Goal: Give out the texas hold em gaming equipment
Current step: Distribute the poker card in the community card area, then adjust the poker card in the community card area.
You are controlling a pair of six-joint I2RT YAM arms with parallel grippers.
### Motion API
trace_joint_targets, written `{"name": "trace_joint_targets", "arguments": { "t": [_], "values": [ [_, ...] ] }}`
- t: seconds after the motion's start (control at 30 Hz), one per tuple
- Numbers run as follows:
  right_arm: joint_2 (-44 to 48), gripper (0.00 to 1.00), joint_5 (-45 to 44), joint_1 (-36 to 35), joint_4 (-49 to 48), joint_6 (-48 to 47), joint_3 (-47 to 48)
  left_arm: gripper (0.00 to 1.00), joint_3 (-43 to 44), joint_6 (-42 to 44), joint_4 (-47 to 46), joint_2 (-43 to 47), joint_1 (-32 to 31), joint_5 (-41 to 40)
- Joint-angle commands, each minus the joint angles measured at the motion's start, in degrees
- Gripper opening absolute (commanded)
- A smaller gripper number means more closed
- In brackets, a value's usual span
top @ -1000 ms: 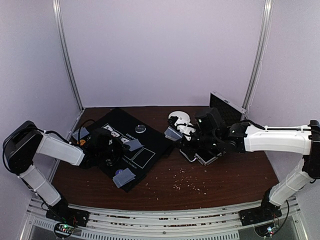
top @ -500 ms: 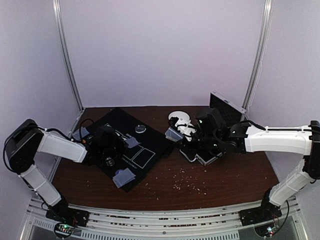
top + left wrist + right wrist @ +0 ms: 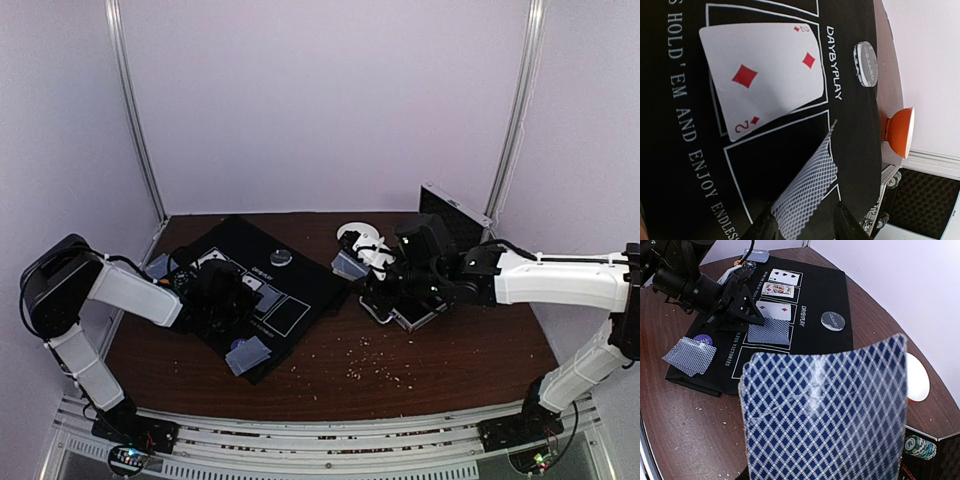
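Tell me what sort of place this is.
Probably a robotics lab cell staged as a poker table: plain white walls with metal frame posts, a brown table, and a black Hold'em mat with face-up cards.

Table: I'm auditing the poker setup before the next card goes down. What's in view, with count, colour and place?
mat: one, black, table's left half
bowl: one, orange, white inside, right of mat
case: one, silver, open, right rear
face-up cards: three, white, mat's boxes
face-down card: one, blue-patterned, next box
card piles: two, blue-patterned; mat's near corner, left corner
deck: one, blue-patterned, held up near case
purple disc: one, at near pile's edge
grey disc: one, mat's far side
chips: several seen, striped, in case and at mat's left corner
left gripper: open, over face-down card
right gripper: shut on deck
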State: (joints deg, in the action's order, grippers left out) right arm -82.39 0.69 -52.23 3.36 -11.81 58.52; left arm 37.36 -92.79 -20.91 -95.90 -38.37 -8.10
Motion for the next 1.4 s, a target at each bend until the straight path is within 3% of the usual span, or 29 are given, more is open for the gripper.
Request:
{"name": "trace_joint_targets", "arguments": {
  "t": [0.0,0.1,0.17,0.43,0.57,0.67,0.83,1.0,1.2,1.37],
  "values": [
    [2.1,0.39,0.2,0.2,-0.1,-0.2,-0.8,0.48,1.6,0.0,-0.9,0.7,-0.4,2.6],
    [2.0,0.39,0.6,0.3,-0.3,-0.1,-1.0,0.64,1.9,0.0,0.2,0.9,-0.4,4.7],
    [2.0,0.39,0.8,0.2,-0.3,-0.1,-0.9,0.70,1.7,0.3,0.1,1.1,-0.4,5.6],
    [2.3,0.39,1.1,0.2,0.0,-0.1,-0.9,0.84,2.4,3.7,4.6,4.3,-0.2,0.4],
    [2.6,0.39,1.5,0.3,0.0,-0.1,-1.1,0.82,3.5,6.6,7.5,5.8,0.1,-2.5],
    [2.8,0.39,1.6,0.3,-0.1,-0.1,-1.3,0.82,6.0,13.3,10.1,6.9,0.1,-3.4],
    [2.6,0.39,2.0,0.3,-0.1,0.0,-1.5,0.76,14.9,41.6,9.6,6.9,0.0,-0.1],
    [2.7,0.39,2.2,0.3,0.1,-0.1,-1.6,0.76,25.8,64.7,25.3,2.5,-0.3,3.2],
    [2.1,0.39,2.1,0.3,0.2,-0.2,-1.2,0.66,29.4,73.9,35.5,-4.5,-0.3,9.0],
    [1.7,0.39,2.0,0.3,0.8,-0.1,-0.7,0.66,31.9,76.6,37.6,-8.6,-1.7,9.5]
  ]
}}
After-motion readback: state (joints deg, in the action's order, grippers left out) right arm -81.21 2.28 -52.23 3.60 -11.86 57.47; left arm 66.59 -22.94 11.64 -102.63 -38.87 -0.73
